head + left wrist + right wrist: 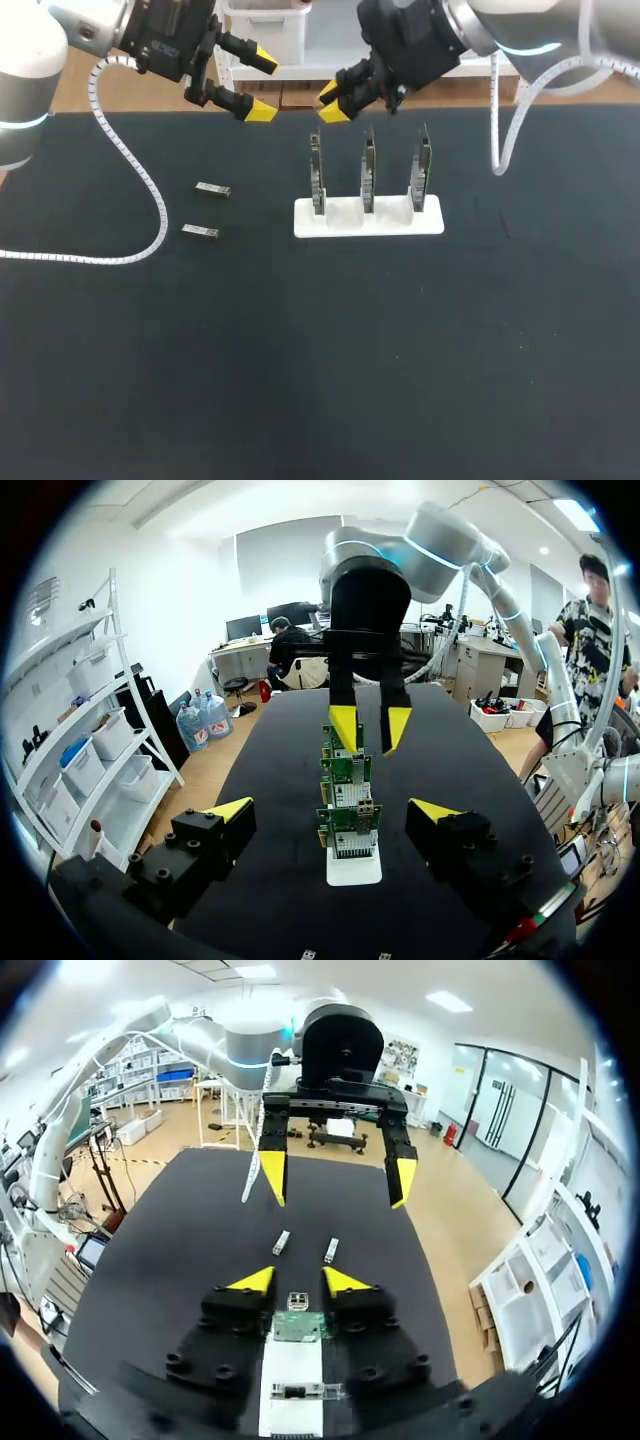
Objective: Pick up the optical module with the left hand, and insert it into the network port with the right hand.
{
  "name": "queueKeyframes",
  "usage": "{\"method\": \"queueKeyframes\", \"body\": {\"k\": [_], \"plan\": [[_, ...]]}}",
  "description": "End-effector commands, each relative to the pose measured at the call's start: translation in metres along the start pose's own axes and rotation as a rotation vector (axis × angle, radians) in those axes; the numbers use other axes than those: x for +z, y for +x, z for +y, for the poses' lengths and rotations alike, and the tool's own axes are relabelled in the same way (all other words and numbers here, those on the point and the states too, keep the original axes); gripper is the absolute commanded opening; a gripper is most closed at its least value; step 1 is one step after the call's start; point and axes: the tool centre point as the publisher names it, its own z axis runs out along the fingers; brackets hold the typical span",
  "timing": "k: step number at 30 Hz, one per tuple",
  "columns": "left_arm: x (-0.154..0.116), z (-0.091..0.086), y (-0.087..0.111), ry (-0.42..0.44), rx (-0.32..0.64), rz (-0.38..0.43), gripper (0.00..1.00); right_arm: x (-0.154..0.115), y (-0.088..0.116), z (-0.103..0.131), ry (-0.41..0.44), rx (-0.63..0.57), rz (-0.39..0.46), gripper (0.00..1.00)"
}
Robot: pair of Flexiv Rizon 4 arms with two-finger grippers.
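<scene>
The left gripper (260,85) has its fingers wide apart and holds nothing. The right gripper (333,103) has its fingers a little apart and holds nothing too. 2 optical modules (213,189) lie flat on the black table (300,380), at 7 o'clock from the left gripper. A white stand (368,217) with 3 boards (368,170) sits at 5 o'clock from the right gripper.

A white slotted base (390,226) sits flat on the black table (320,380), toward its far side, its long edge running from left to right.
</scene>
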Motion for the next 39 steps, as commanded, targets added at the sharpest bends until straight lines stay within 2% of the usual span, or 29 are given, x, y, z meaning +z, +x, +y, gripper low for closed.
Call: {"method": "queueKeyframes", "body": {"k": [1, 8, 13, 16, 33, 39], "plan": [[0.000, 0.000, -0.001, 0.000, -0.002, 0.005, 1.00, -0.011, -0.001, 0.012, 0.029, 0.005, 0.014, 1.00], [0.000, 0.000, -0.001, 0.000, -0.002, 0.005, 1.00, -0.029, 0.000, 0.019, 0.021, -0.004, 0.023, 1.00], [0.000, 0.000, -0.001, 0.000, -0.002, 0.005, 1.00, -0.042, 0.002, 0.024, -0.055, -0.006, -0.008, 1.00], [0.000, 0.000, -0.001, 0.000, -0.002, 0.005, 1.00, -0.049, 0.005, 0.028, -0.062, 0.004, -0.001, 1.00], [0.000, 0.000, -0.001, 0.000, -0.002, 0.005, 1.00, -0.073, 0.018, 0.057, -0.007, 0.055, 0.016, 1.00], [0.000, 0.000, -0.001, 0.000, -0.002, 0.005, 1.00, -0.083, 0.028, 0.066, -0.004, 0.061, -0.022, 1.00]]}}
